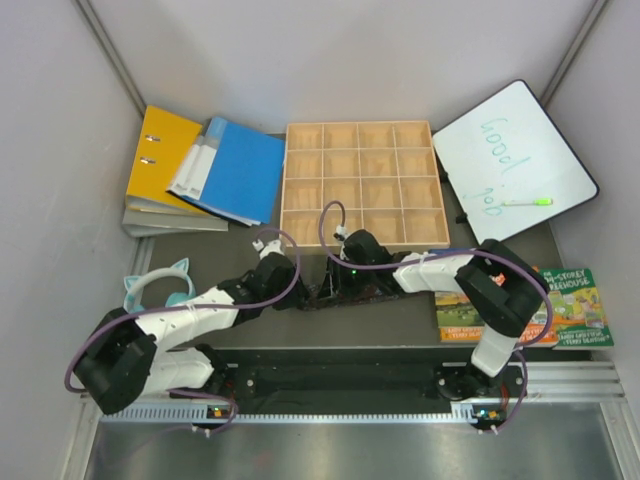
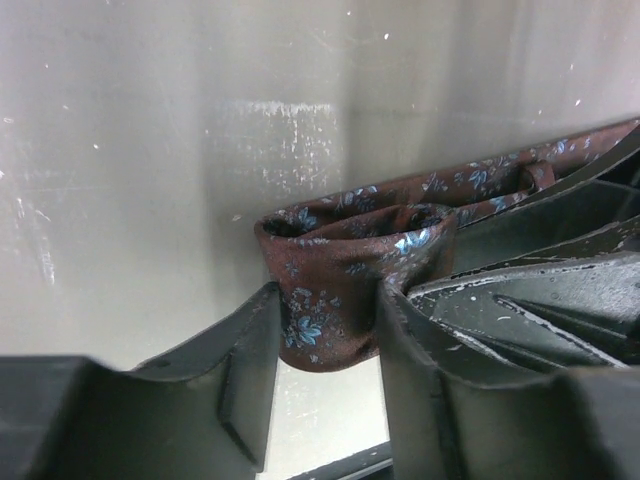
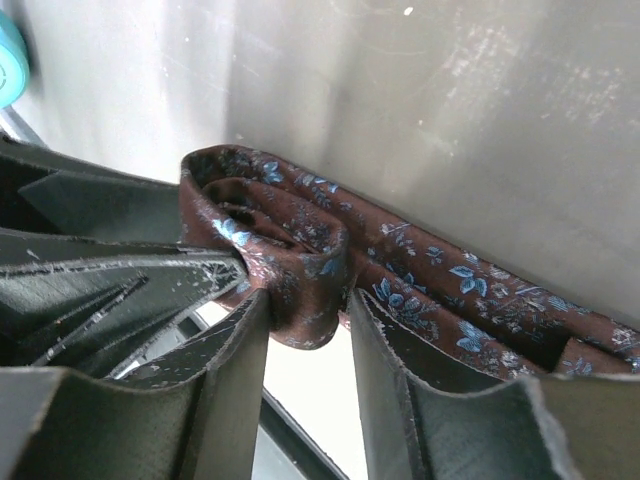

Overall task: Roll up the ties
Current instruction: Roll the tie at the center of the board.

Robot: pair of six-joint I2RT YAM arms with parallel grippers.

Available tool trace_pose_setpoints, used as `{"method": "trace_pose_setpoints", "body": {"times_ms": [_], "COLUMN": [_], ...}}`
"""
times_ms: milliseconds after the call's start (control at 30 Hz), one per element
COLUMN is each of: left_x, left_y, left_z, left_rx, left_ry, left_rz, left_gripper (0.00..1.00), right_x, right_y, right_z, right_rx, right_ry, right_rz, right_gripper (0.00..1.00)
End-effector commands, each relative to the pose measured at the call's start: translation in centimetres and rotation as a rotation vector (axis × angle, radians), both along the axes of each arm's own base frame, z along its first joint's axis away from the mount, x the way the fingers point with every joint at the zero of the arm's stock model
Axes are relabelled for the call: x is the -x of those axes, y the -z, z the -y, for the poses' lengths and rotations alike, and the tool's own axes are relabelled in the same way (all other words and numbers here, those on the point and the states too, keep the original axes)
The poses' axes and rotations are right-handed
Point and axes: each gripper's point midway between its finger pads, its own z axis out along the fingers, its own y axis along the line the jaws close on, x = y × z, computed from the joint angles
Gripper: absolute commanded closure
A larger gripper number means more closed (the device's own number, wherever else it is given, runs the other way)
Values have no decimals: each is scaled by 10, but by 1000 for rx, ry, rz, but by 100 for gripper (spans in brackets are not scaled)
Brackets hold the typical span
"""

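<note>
One of the ties (image 1: 372,293) lies dark on the mat at the table's middle, partly under the right arm. Its end is wound into a small maroon roll with blue flowers (image 2: 345,255), and the loose length (image 3: 470,290) trails off to the right. My left gripper (image 1: 303,294) comes in from the left. In its wrist view, the left gripper (image 2: 328,312) has a finger pressed against each side of the roll. My right gripper (image 1: 333,287) meets it from the right. The right gripper (image 3: 308,305) is part open around the roll (image 3: 295,250). The two grippers' fingers nearly touch.
A wooden compartment tray (image 1: 362,185) stands just behind the grippers. A blue folder (image 1: 235,165) and a yellow binder (image 1: 160,160) lie at back left. A whiteboard (image 1: 515,160) with a green marker (image 1: 527,201) is at back right, a book (image 1: 575,305) is at right, and a teal cat-ear headband (image 1: 160,285) is at left.
</note>
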Motion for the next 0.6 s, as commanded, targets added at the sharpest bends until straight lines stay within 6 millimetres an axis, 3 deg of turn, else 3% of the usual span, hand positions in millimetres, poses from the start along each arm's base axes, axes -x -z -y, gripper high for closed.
{"method": "trace_pose_setpoints", "body": {"times_ms": [0, 233, 400, 567], "left_x": [3, 6, 4, -4], "left_y": [7, 15, 7, -18], "left_z": [-1, 2, -11, -27], "left_rx": [33, -27, -148, -253], "left_ry": [-65, -42, -25, -25], "left_rz": [-61, -139, -148, -103], "left_gripper": [62, 82, 85, 85], "right_x": [-8, -13, -12, -10], "right_y": [1, -24, -50, -75], "right_z": [5, 15, 31, 34], "right_rx": [38, 94, 107, 59], "right_ry": [50, 87, 122, 132], "right_rz": [-21, -2, 32, 65], "right_gripper": [60, 43, 39, 41]}}
